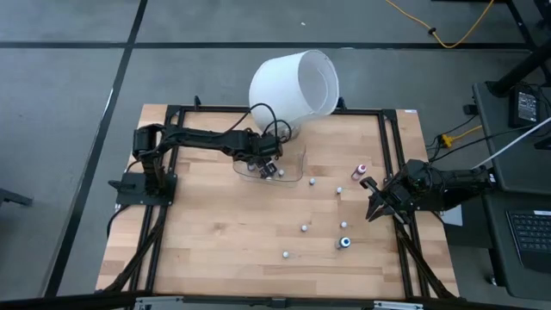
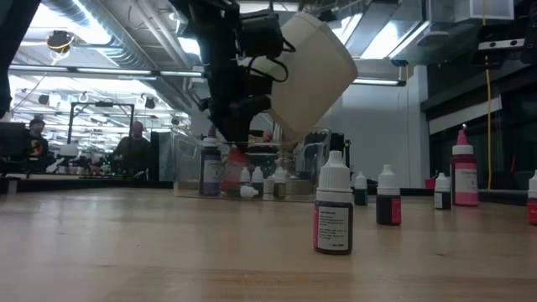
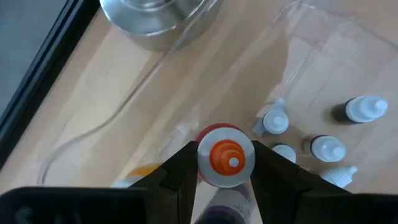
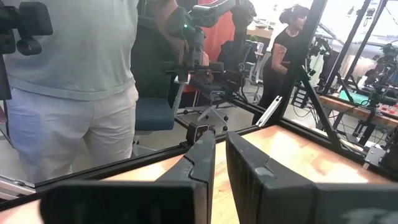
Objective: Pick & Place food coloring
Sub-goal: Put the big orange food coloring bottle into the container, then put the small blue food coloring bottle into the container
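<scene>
My left gripper [image 3: 225, 168] is over the clear plastic tray [image 1: 297, 161] near the table's far edge, shut on a small food coloring bottle with an orange tip [image 3: 227, 155]. Its red body [image 3: 211, 133] shows just beneath the white collar. Several white-capped bottles [image 3: 328, 148] sit in the tray, one lying on its side [image 3: 365, 109]. More bottles stand loose on the wood: a pink-capped one [image 1: 362, 170], a blue-capped one [image 1: 344, 242] and small white-capped ones [image 1: 305, 227]. My right gripper [image 1: 374, 207] waits at the table's right edge, shut on nothing. My left gripper pinches the orange-tipped bottle between its two fingers [image 3: 180, 171] at the white collar [image 3: 244, 167] just under the tip. The fingers come from above, pointing down into the tray. The bottle stands upright between them. Its body shows below the fingers.
The big white lampshade [image 1: 293, 86] lies tilted just behind the tray, close to my left arm. The lamp's metal base [image 3: 155, 18] shows beside the tray. Black frame rails [image 1: 392, 155] run along the table's sides. People stand beyond the near edge.
</scene>
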`<control>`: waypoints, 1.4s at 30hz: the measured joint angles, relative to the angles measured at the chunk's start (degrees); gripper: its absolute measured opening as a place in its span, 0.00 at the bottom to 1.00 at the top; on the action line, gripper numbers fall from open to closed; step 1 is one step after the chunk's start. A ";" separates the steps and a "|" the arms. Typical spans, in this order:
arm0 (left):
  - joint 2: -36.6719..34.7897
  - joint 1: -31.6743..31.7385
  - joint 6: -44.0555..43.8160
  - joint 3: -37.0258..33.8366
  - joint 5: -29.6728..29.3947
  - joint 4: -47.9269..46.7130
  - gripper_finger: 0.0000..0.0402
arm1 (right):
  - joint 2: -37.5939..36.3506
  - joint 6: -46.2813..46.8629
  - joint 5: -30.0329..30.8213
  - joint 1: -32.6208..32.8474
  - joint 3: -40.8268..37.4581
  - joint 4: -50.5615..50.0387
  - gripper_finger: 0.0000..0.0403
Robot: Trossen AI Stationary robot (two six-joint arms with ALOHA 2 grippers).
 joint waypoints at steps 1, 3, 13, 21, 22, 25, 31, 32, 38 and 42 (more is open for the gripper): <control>0.00 -0.03 -0.12 -0.12 -0.15 0.05 0.31 | 0.00 0.01 0.00 0.00 -0.01 -0.01 0.11; 0.00 -0.03 -0.17 -0.12 -0.12 0.89 0.31 | 0.00 0.01 0.00 0.01 -0.01 0.00 0.11; 0.02 -0.07 0.00 -0.12 -3.23 1.36 0.38 | 0.00 0.01 0.00 0.00 -0.02 0.00 0.11; -1.15 -1.17 -0.01 2.94 -6.78 -1.97 0.45 | 0.00 0.01 0.00 0.00 -0.02 0.00 0.11; -1.50 -1.58 -0.13 4.02 -7.19 -2.63 0.45 | 0.00 -0.01 0.00 0.01 0.00 -0.02 0.11; -2.45 -2.81 -0.82 7.30 -7.96 -6.54 0.45 | 0.00 -0.01 0.00 0.00 -0.02 -0.02 0.11; -6.39 -6.45 -7.52 12.26 -9.37 -13.59 0.45 | 0.00 -0.01 0.00 0.01 -0.01 -0.02 0.11; -7.63 -7.26 -9.11 12.32 -9.38 -14.88 0.45 | 0.00 -0.01 0.00 0.00 -0.02 0.00 0.11; -16.91 -13.70 -20.86 12.32 -15.39 -22.07 0.45 | 0.00 0.00 0.00 0.00 -0.02 -0.02 0.11; -22.96 -19.98 -30.54 11.64 -21.82 -29.57 0.45 | 0.00 -0.01 0.00 0.01 -0.01 -0.04 0.11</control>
